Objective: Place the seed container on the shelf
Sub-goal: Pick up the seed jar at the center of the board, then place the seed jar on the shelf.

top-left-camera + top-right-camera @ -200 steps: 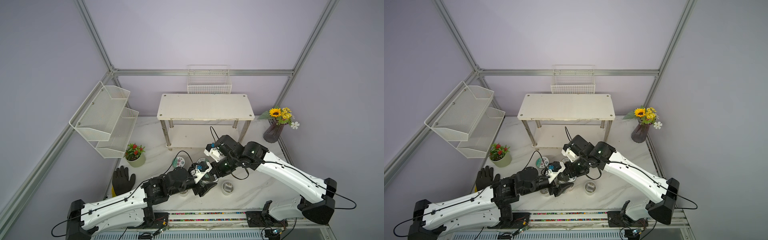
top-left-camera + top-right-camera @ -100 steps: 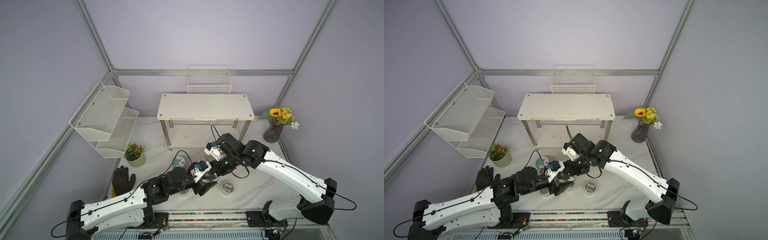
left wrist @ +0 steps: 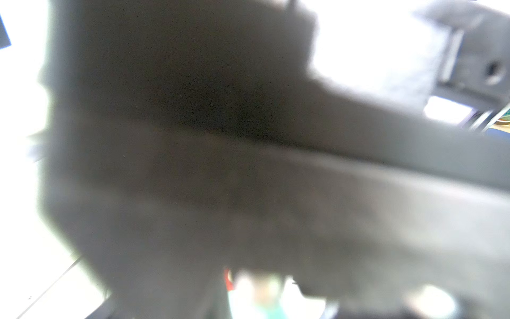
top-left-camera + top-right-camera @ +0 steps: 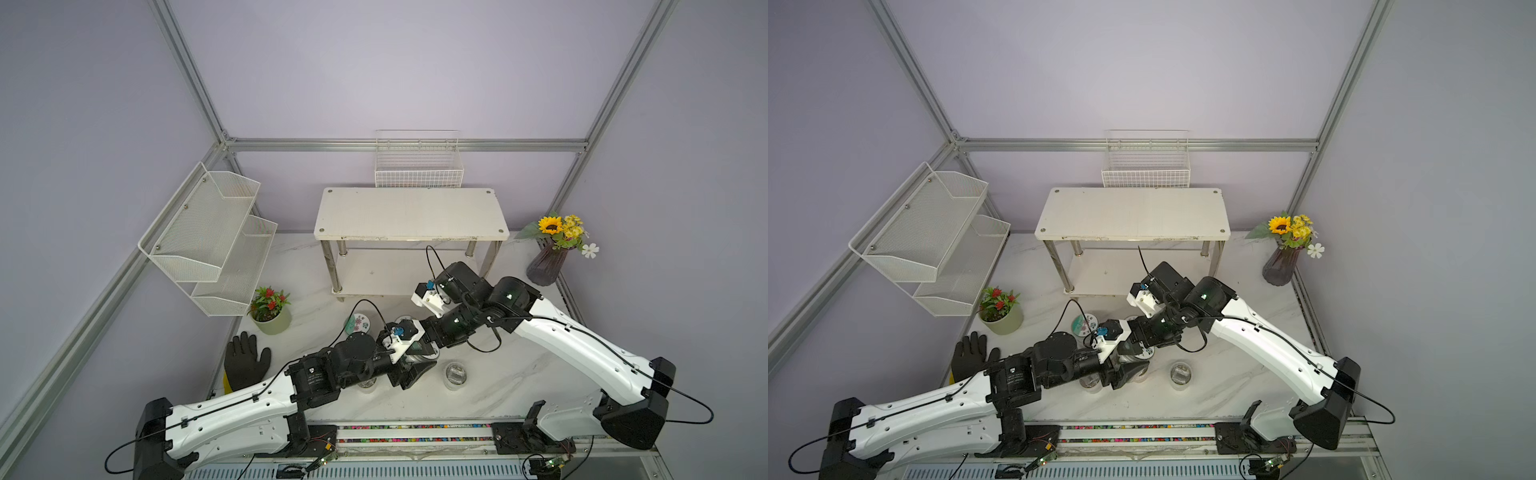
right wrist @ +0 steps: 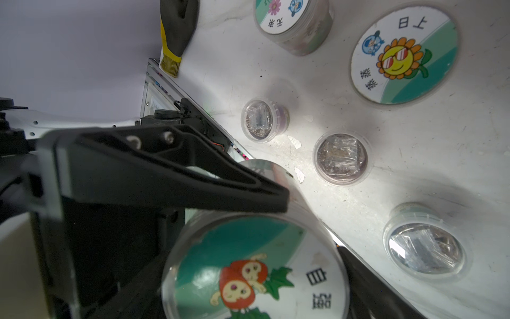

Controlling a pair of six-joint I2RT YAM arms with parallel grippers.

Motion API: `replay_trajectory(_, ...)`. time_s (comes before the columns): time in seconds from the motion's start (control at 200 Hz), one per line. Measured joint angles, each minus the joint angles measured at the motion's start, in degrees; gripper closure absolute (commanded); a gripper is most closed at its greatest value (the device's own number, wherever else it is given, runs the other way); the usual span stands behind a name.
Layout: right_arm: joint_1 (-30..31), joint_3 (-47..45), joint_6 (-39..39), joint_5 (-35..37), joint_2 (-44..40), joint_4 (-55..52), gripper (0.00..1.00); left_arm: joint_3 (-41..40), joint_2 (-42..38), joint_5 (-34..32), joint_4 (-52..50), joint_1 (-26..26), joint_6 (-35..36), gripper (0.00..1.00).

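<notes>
The seed container (image 5: 256,265) is a clear round jar with a green-and-white cartoon label. It hangs well above the table's middle, where both arms meet. My left gripper (image 4: 413,370) is shut on its sides, with one black finger (image 5: 193,182) lying along the jar wall. My right gripper (image 5: 248,298) stands open, and the jar sits between its jaws. In both top views the jar (image 4: 1136,353) is mostly hidden under the two wrists. The shelf (image 4: 411,216) stands bare at the back, a white two-tier stand on chrome legs. A dark blur fills the left wrist view.
Several small seed cups (image 5: 340,158) and a flat sunflower-label lid (image 5: 403,55) lie around the grippers. One cup (image 4: 456,374) sits right of them. A black glove (image 4: 245,361), potted plant (image 4: 270,309), mesh rack (image 4: 212,237), wire basket (image 4: 417,166) and flower vase (image 4: 548,266) ring the table.
My right gripper's jaws have spread wider round the container. Both arms have stayed almost where they were, wrists close together.
</notes>
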Motion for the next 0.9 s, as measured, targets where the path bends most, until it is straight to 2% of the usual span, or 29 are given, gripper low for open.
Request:
replay_trajectory(0.155, -2.19, 0.22, 0.5, 1.25, 0.0, 0.37, 0.05, -1.11, 0.15, 0.7, -2.67, -0.17, 0.0, 0.64)
replay_trajectory(0.49, -3.69, 1.11, 0.0, 2.4, -0.07, 0.31, 0.03, -1.9, -0.2, 0.9, -6.14, -0.39, 0.02, 0.64)
replay_trajectory(0.72, -8.04, 2.91, -0.04, 1.6, -2.05, 0.92, 0.03, -2.97, -0.35, -0.55, -12.0, -0.39, 0.02, 0.65)
replay_trajectory(0.9, -12.02, 2.84, -0.26, 1.86, -3.76, 0.55, 0.03, -2.64, -4.44, -2.38, -14.78, -0.42, 0.37, 0.65)
